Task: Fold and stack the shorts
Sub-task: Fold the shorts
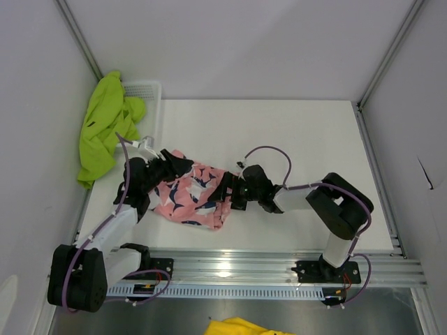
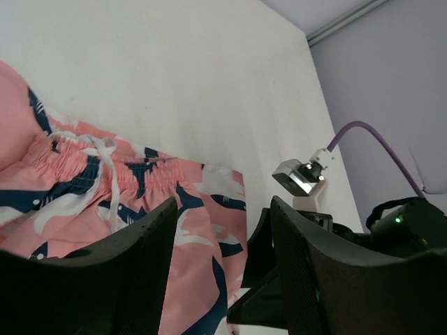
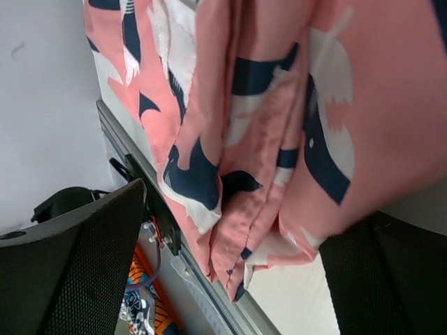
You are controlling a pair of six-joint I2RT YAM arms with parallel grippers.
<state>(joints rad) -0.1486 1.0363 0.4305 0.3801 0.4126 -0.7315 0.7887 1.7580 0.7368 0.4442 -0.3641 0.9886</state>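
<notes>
The pink shorts (image 1: 190,197) with a navy-and-white print lie crumpled on the white table near the front left. In the left wrist view their waistband and white drawstring (image 2: 105,164) show. My left gripper (image 1: 172,165) is open at their far-left edge, with the fabric seen between its fingers (image 2: 140,265). My right gripper (image 1: 229,192) is open at their right edge, its fingers wide apart around the bunched hem (image 3: 251,230). The lime green shorts (image 1: 105,125) hang over the basket at the back left, away from both grippers.
A white mesh basket (image 1: 148,91) stands at the back left under the green shorts. A metal rail (image 1: 279,265) runs along the table's front edge, close to the pink hem (image 3: 140,202). A yellow cloth (image 1: 241,326) lies below the rail.
</notes>
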